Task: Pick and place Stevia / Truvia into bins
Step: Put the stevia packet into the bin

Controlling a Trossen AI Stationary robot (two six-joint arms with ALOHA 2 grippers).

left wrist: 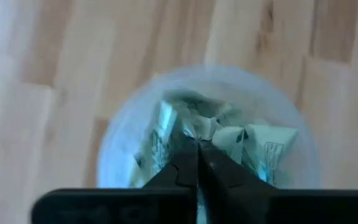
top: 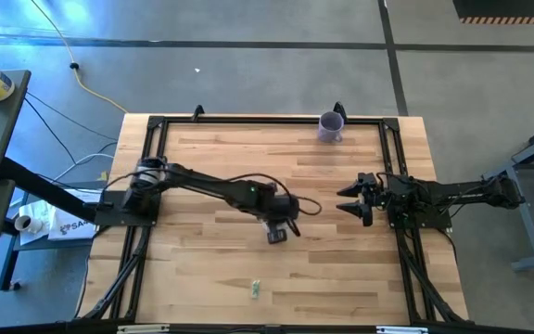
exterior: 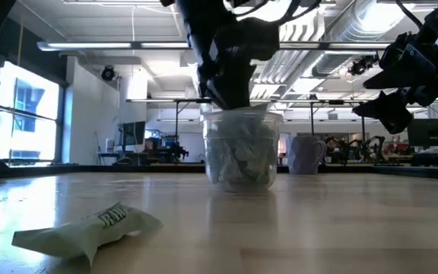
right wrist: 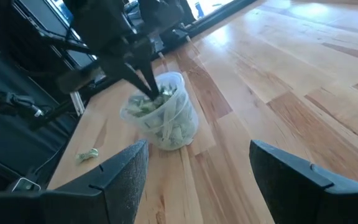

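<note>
The bin is a clear plastic cup [top: 277, 235] [exterior: 242, 148] standing on the wooden table near its middle, with many pale green and white Stevia sachets [left wrist: 260, 146] in it. My left gripper [left wrist: 197, 142] [right wrist: 148, 94] hangs over the cup's mouth, pointing down, shut, its tips among the top sachets. One more sachet [top: 256, 289] [exterior: 90, 228] lies flat on the table toward the near edge. My right gripper [top: 350, 199] [right wrist: 197, 180] waits open at the table's right, clear of everything. My left gripper comes from above, pointing down into the cup's mouth. Whether it has a sachet between its two fingertips, and by which edge, cannot be told.
A purple opaque cup [top: 331, 126] [exterior: 306, 154] stands at the table's far edge. A black frame [top: 156, 167] runs around the tabletop. Bare wood lies between the clear cup and the near edge, apart from the loose sachet.
</note>
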